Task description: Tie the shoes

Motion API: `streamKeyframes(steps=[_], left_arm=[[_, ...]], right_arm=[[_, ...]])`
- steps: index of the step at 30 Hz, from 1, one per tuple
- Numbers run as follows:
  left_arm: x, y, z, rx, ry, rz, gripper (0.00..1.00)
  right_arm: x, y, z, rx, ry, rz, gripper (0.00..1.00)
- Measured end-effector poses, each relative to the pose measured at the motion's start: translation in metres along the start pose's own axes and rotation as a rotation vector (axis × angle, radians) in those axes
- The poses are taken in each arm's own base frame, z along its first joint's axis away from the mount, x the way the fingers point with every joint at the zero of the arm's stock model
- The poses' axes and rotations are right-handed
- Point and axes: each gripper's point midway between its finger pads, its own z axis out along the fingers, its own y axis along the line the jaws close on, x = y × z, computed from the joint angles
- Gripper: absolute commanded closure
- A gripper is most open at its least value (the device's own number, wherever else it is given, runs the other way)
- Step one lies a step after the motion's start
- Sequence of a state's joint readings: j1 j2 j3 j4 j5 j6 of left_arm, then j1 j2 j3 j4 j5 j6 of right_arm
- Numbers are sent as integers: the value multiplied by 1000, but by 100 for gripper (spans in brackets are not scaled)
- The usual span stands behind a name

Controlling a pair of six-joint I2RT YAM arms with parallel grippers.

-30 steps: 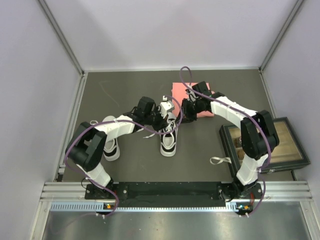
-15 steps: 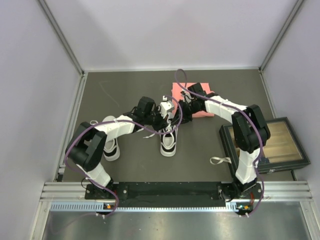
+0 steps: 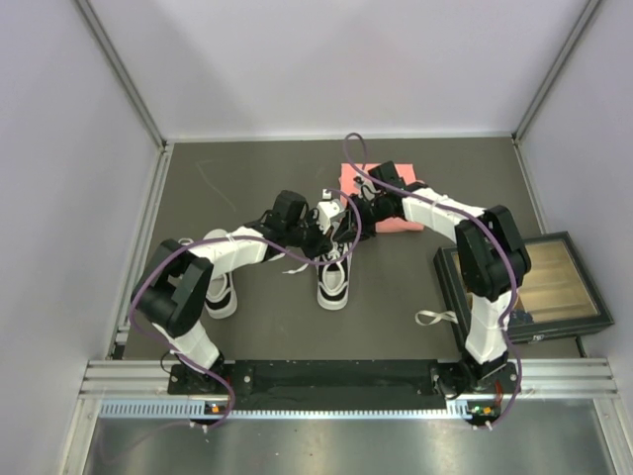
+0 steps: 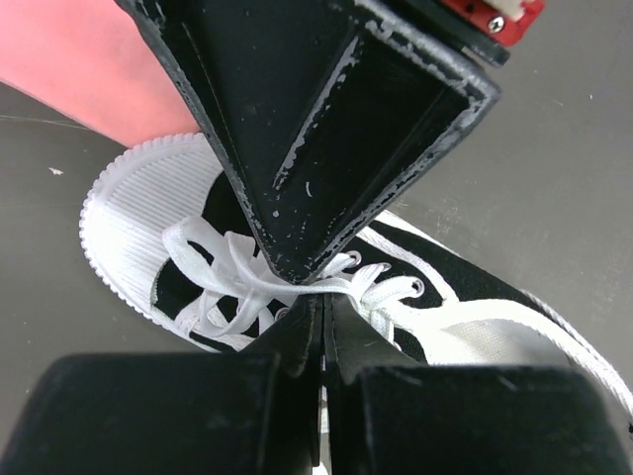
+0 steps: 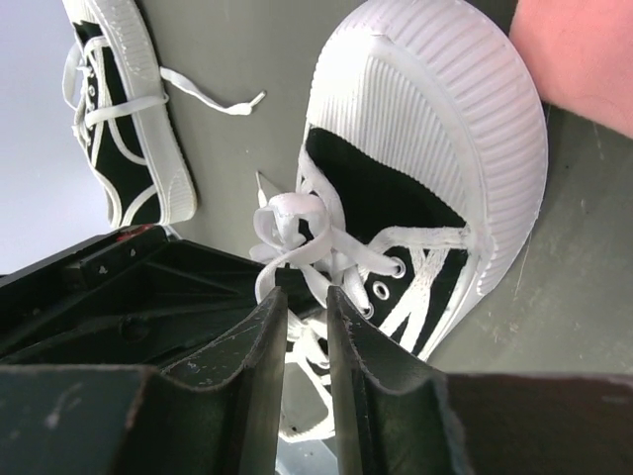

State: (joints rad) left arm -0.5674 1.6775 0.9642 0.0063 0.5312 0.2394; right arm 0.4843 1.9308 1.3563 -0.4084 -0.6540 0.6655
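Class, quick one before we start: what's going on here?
Two robot arms are working on the laces of the middle sneaker. The left arm's fingers are pinched shut on a lace strand above the eyelets. The right arm's fingers sit close together around the lace loops; whether they grip is unclear. The second sneaker lies aside, a lace end loose.
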Motion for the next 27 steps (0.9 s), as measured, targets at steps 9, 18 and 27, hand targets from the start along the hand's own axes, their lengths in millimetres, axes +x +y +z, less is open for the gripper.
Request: streamKeyframes(steps=[9,18,27], left_arm=[[1,1,-1,1,2,-4,100],[1,1,-1,1,3,-7,100],[1,1,-1,1,4,-8,100]], right_arm=[[2,-8,8,13,20,27,75],[4,-11,10,12,30,35,80],[4,-7,10,-11,40,44,100]])
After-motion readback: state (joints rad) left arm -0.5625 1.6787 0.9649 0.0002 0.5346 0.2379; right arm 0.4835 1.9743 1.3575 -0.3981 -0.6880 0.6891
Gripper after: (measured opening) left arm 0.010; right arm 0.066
